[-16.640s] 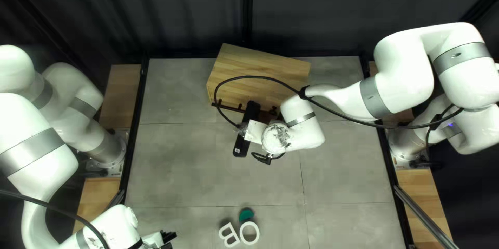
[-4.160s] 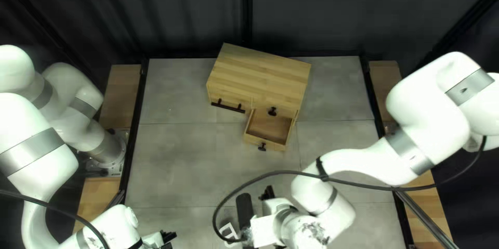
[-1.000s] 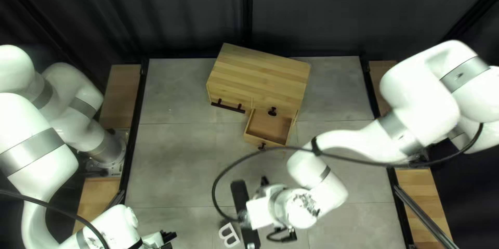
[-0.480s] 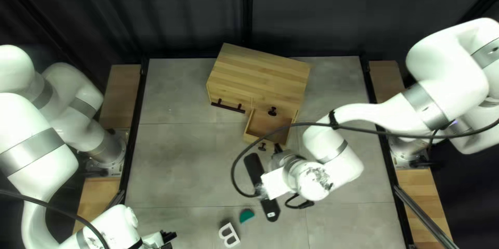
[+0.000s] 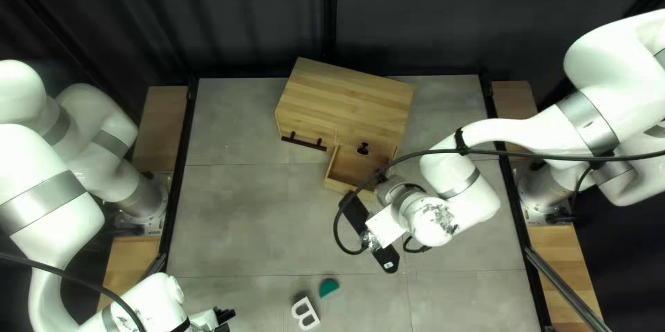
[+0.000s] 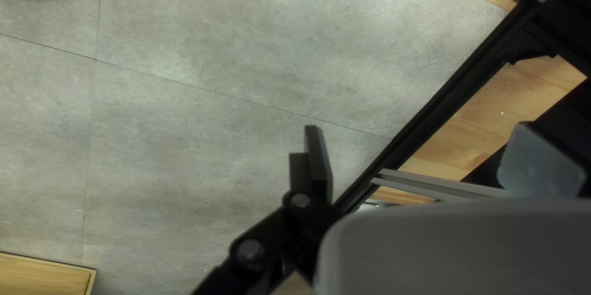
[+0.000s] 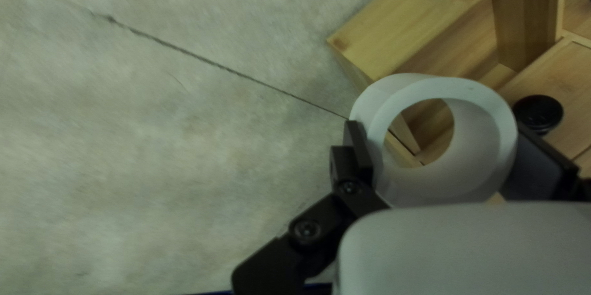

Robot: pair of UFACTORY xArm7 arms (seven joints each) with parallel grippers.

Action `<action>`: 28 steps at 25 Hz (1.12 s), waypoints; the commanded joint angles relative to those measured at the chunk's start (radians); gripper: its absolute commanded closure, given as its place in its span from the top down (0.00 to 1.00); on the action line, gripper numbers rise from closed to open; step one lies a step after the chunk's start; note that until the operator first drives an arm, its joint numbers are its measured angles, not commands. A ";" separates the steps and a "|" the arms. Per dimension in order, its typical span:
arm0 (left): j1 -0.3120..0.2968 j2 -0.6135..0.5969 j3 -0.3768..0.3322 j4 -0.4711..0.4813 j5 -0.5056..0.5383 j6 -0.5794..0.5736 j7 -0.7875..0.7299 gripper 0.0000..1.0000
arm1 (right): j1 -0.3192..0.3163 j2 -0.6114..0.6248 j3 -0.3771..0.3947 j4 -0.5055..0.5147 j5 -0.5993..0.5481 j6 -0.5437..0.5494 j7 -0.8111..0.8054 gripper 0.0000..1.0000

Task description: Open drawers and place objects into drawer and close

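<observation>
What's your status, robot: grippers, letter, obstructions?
Left gripper open, empty. Right gripper shut on O, near open drawer. No obstruction seen between them.

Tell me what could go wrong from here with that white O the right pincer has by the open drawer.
The right pincer grips the white O by its curved outer sides, so it might roll or slip if bumped.
The O overlaps the open drawer's front in the right wrist view; lowered there, it could catch the edge.
The right arm's cable loops across the drawer in the top left view and may snag.
</observation>
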 commanded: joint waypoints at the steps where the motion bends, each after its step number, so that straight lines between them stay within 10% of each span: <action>1: 0.000 0.000 0.000 0.000 0.000 0.000 0.000 1.00 | -0.019 -0.008 -0.019 -0.021 -0.025 -0.029 -0.015 0.00; 22: 0.000 0.000 0.000 0.000 0.000 0.000 0.000 1.00 | -0.055 0.012 -0.048 -0.016 -0.053 -0.100 -0.128 0.01; 24: 0.000 0.000 0.000 0.000 0.000 0.000 0.000 1.00 | -0.056 0.012 -0.049 -0.019 -0.057 -0.105 -0.128 0.24; 25: 0.000 0.000 0.000 0.000 0.000 0.000 0.000 1.00 | -0.056 0.012 -0.049 -0.020 -0.058 -0.105 -0.128 0.94; 28: 0.000 0.000 0.000 0.000 0.000 0.000 0.000 1.00 | -0.059 0.016 -0.052 -0.020 -0.066 -0.108 -0.129 1.00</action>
